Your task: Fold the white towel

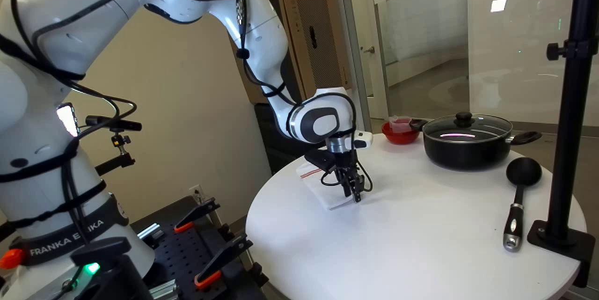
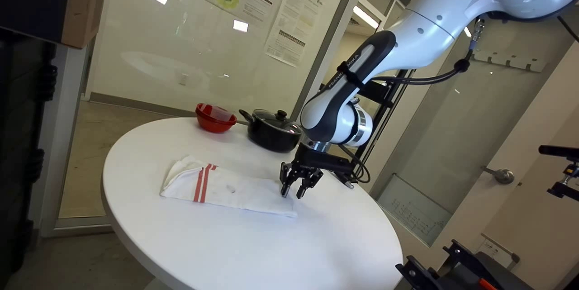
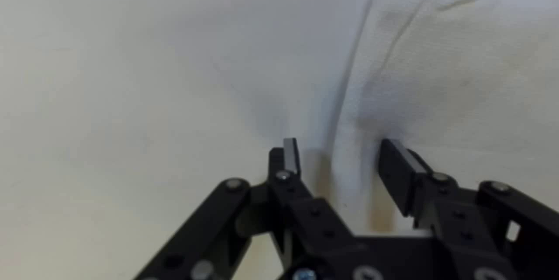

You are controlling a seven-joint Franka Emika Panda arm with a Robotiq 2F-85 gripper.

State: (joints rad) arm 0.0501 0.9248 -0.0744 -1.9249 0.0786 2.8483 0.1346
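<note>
The white towel (image 2: pixel 253 192) lies on the round white table as a flat, long folded strip. Two red stripes cross it near one end, where the cloth is raised and rounded. It also shows in an exterior view (image 1: pixel 323 192), partly hidden behind my gripper. My gripper (image 2: pixel 292 195) points down at the towel's plain end, also in an exterior view (image 1: pixel 352 197). In the wrist view the gripper (image 3: pixel 338 144) is open. The towel's edge (image 3: pixel 471 74) runs between its fingers; one finger is over the cloth, the other beyond it over the table. Nothing is gripped.
A black lidded pot (image 1: pixel 468 148) and a red bowl (image 1: pixel 400 137) with a clear pinkish container in it stand at the table's far side. A black ladle (image 1: pixel 517 201) lies beside a black stand (image 1: pixel 561 234) clamped at the table edge.
</note>
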